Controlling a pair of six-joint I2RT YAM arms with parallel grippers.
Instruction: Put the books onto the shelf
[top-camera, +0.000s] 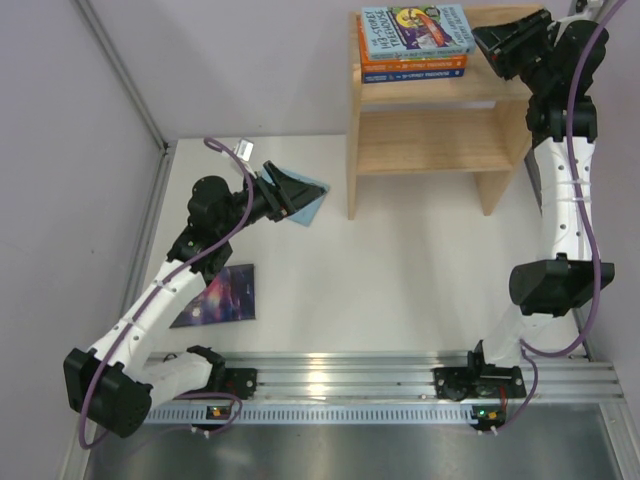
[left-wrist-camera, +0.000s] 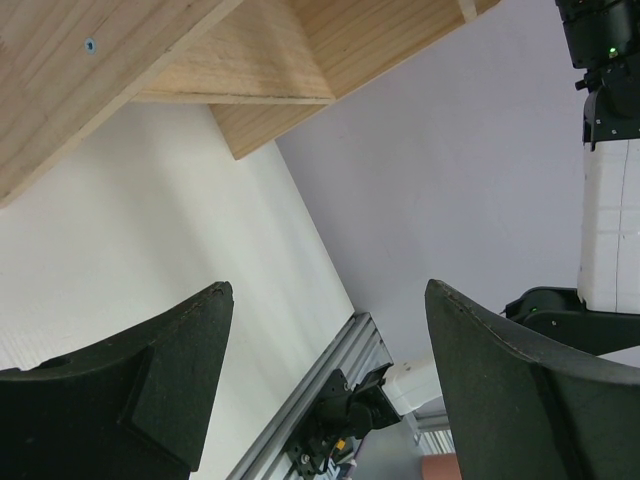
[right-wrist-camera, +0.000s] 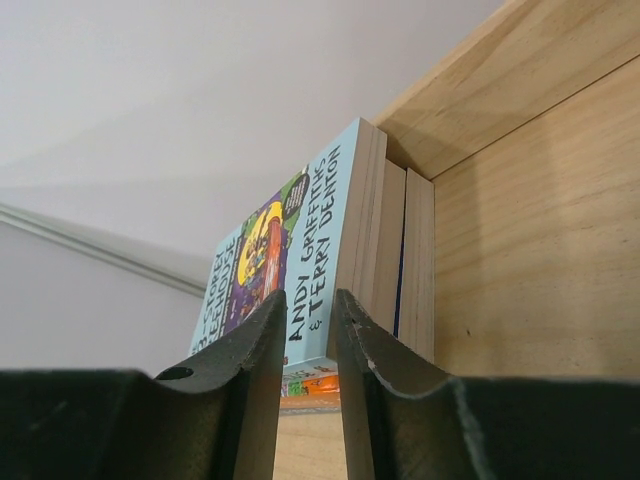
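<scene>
Left pincer (left-wrist-camera: 328, 287) spread wide, empty, over pale blue book (top-camera: 320, 188) on desk (top-camera: 400, 270). Right pincer (right-wrist-camera: 310, 295) nearly clenched against light blue book (right-wrist-camera: 322, 225) topping stack (top-camera: 415, 68) on shelf (top-camera: 430, 140); grasp impossible to tell.

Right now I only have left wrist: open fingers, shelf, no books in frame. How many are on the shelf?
Observer: Three, stacked flat on the top level of the shelf: light blue book over orange book over dark blue book.
Operator: The other two?
Observer: Galaxy book lies flat on the table beside the left arm.
Operator: Last one?
Observer: Pale blue book peeks out past your left gripper, on the table; contact unclear.
</scene>
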